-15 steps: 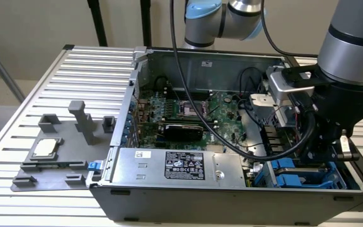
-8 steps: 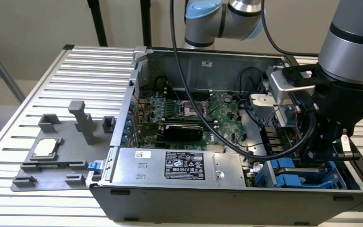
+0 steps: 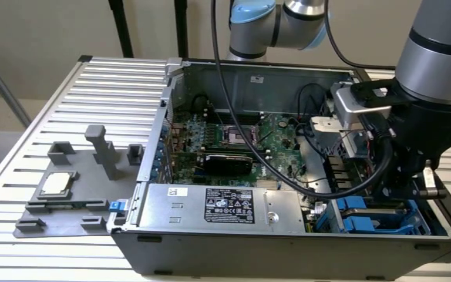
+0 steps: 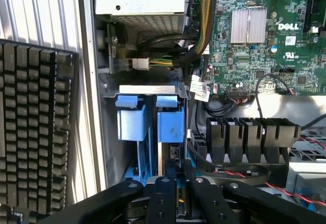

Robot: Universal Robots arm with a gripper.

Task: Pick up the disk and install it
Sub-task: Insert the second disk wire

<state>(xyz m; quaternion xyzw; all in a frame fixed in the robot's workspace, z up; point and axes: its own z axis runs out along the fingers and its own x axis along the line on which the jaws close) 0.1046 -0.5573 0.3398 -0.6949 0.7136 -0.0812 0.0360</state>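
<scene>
Arm: the grey robot arm (image 3: pixel 437 76) reaches down from the exterior view's right into the open computer case (image 3: pixel 288 247); its wrist sits low over the corner by the blue drive bays (image 3: pixel 374 214)

Gripper: in the wrist view the gripper (image 4: pixel 175 183) shows as black linkages drawn in narrow around a thin upright edge; it looks to be holding that piece, with the fingertips down in the bay

Disk: the disk (image 4: pixel 174 155) stands on edge between the black fingers, sunk into the bay slot just behind the two blue carrier tabs (image 4: pixel 147 119); little of it can be seen

Case interior: a green motherboard (image 3: pixel 234 132) lies in the middle; the silver power supply (image 3: pixel 225 205) with a black label runs along the near wall; black cables (image 3: pixel 343 176) loop past the arm

Table: a grey fixture (image 3: pixel 77 188) rests on the slatted table (image 3: pixel 22 176) at the exterior view's left, with a small square silver chip (image 3: pixel 57 183) lying on it

Beside the case: a black keyboard (image 4: pixel 35 127) lies just outside the case wall
</scene>
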